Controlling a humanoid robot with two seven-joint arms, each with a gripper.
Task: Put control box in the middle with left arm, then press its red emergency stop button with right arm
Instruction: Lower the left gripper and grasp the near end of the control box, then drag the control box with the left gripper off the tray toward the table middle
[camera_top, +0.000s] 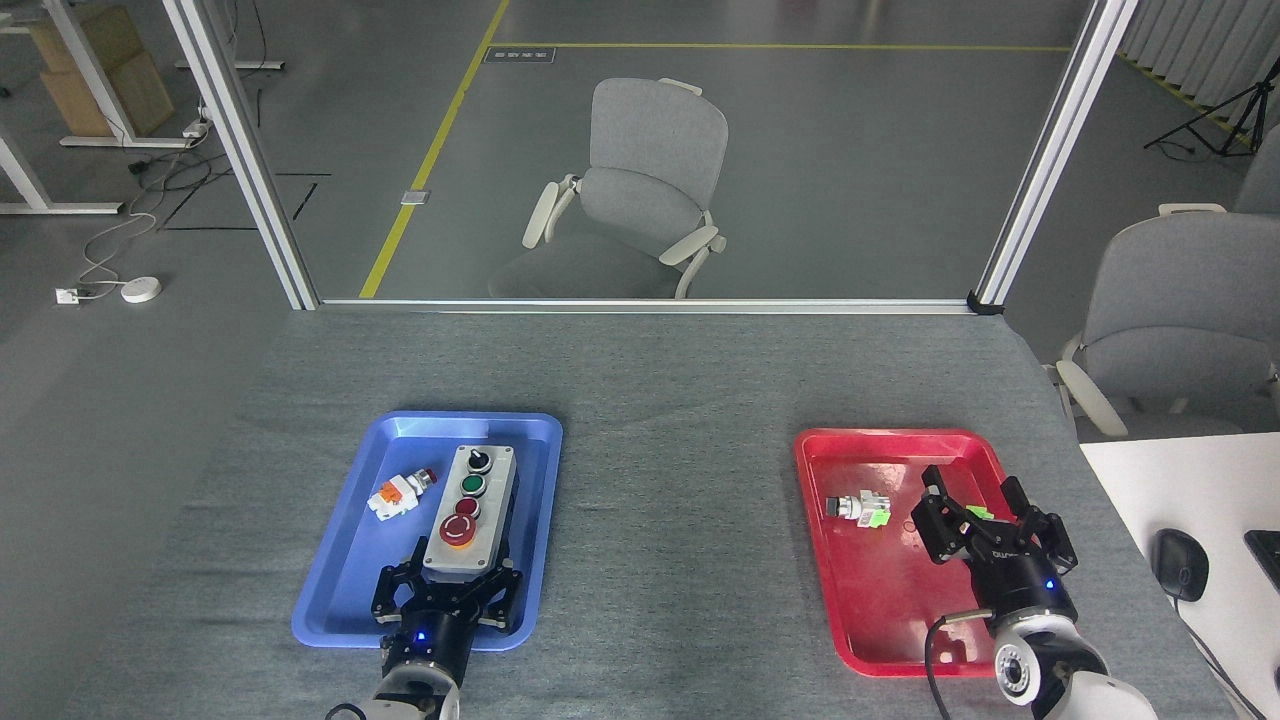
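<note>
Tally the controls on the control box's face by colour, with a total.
On the control box in the blue tray:
Black: 1, the knob
Green: 1, the green button
Red: 2, the small red button and the red emergency stop button
Total: 4

A: Left tool (447, 580)? 
B: Black, multi-link fingers, small blue LED on a black cylindrical wrist, white-grey arm segment below it.
A: Right tool (975, 515)?
B: Same black build, blue LED, white lettering on the body, black cable looping beside a silver-white joint with a round port.
</note>
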